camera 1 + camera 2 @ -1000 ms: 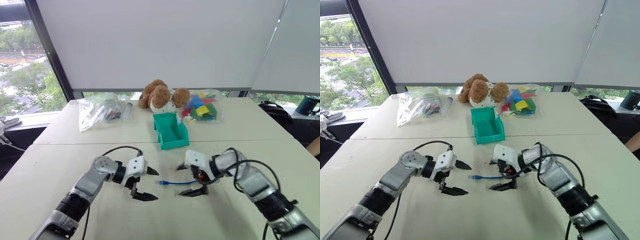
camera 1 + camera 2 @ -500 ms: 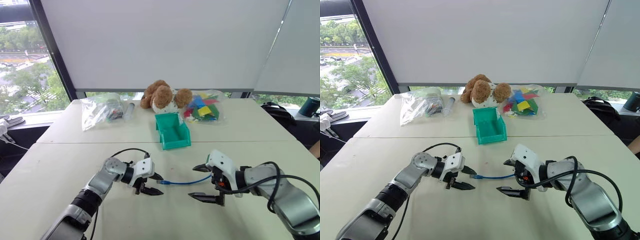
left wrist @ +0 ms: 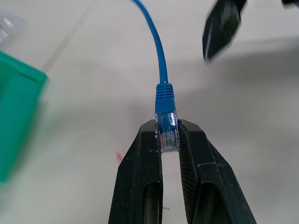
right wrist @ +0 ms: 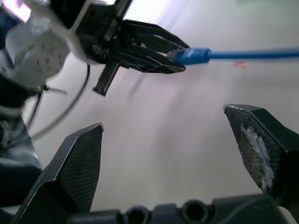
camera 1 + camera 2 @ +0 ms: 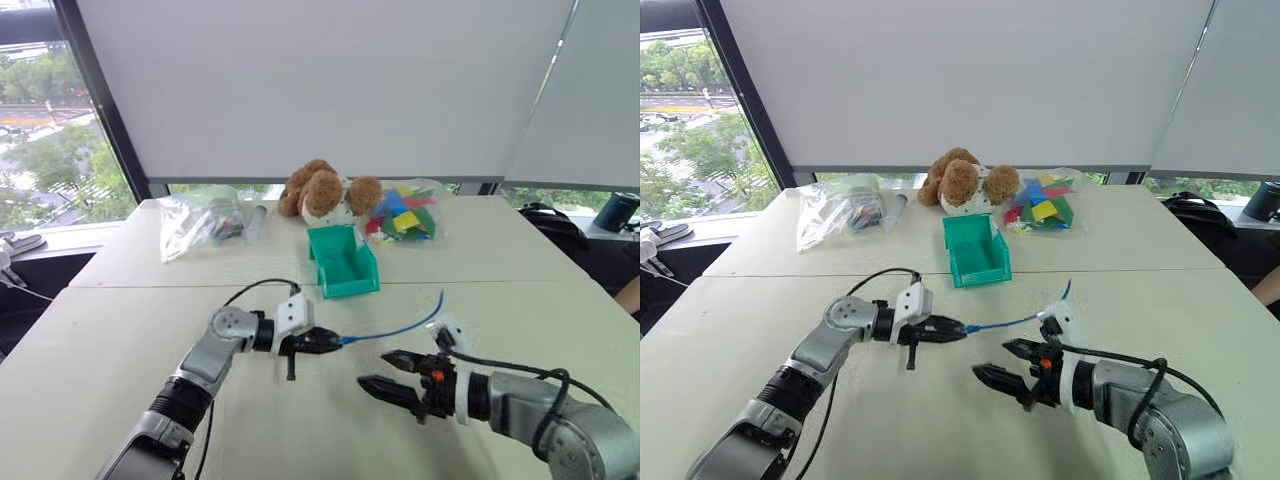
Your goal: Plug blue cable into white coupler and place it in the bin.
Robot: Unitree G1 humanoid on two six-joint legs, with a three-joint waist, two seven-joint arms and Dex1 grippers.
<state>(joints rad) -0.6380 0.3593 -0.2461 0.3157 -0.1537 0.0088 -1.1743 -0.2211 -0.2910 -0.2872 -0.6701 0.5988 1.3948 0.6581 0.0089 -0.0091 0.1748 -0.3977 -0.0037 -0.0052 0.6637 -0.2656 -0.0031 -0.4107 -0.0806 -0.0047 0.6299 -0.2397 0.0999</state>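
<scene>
Since the earlier frame my left gripper point(image 3: 169, 140) had clamped onto the blue cable point(image 5: 390, 331) plug and lifted it, while my right gripper point(image 5: 388, 373) pulled back, jaws spread and empty. I couldn't make out the coupler; plugging and the bin point(image 5: 345, 262) remained.

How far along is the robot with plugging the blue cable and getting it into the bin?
Done: the left end effector is shut on the clear plug of the thin blue cable, lifted off the pale table. In hand: the right end effector hangs open beside it. Left: no coupler can be made out, so mating remains, then placing it in the teal-green plastic bin.
</scene>
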